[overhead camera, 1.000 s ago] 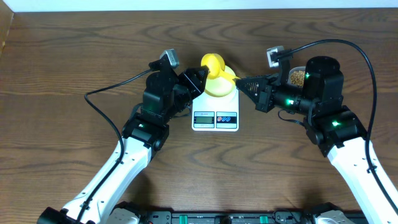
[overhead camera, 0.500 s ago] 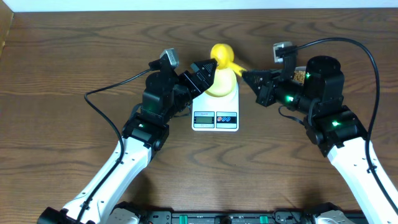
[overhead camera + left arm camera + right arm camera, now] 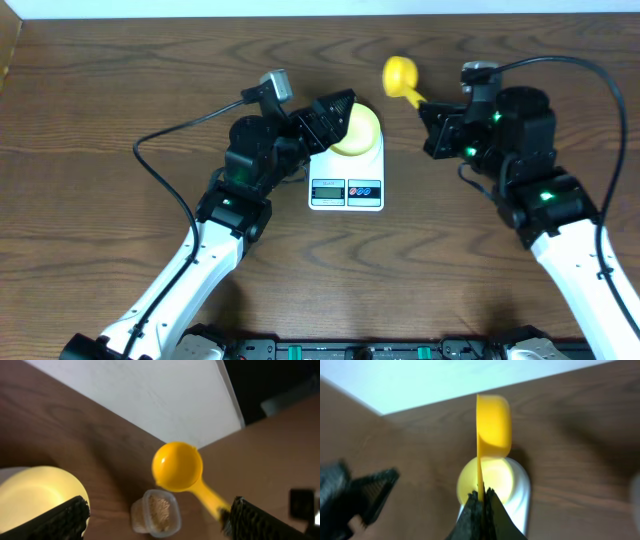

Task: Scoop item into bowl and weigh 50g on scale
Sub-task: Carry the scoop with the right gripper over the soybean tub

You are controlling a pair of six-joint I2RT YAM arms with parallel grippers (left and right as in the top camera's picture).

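The pale yellow bowl sits on the back of the white scale. My left gripper is open well above the bowl's left rim, holding nothing. My right gripper is shut on the handle of a bright yellow scoop, which hangs above the table, back and right of the bowl. In the left wrist view, the scoop hangs over a clear tub of beige beans, with the bowl at lower left. The right wrist view shows the scoop edge-on above the bowl and scale.
My right arm hides the bean tub from overhead. A black cable loops over the table left of my left arm. A pale wall runs along the table's far edge.
My left gripper has opened above the bowl. My right gripper has carried the scoop from over the bowl back and to the right, away from it.
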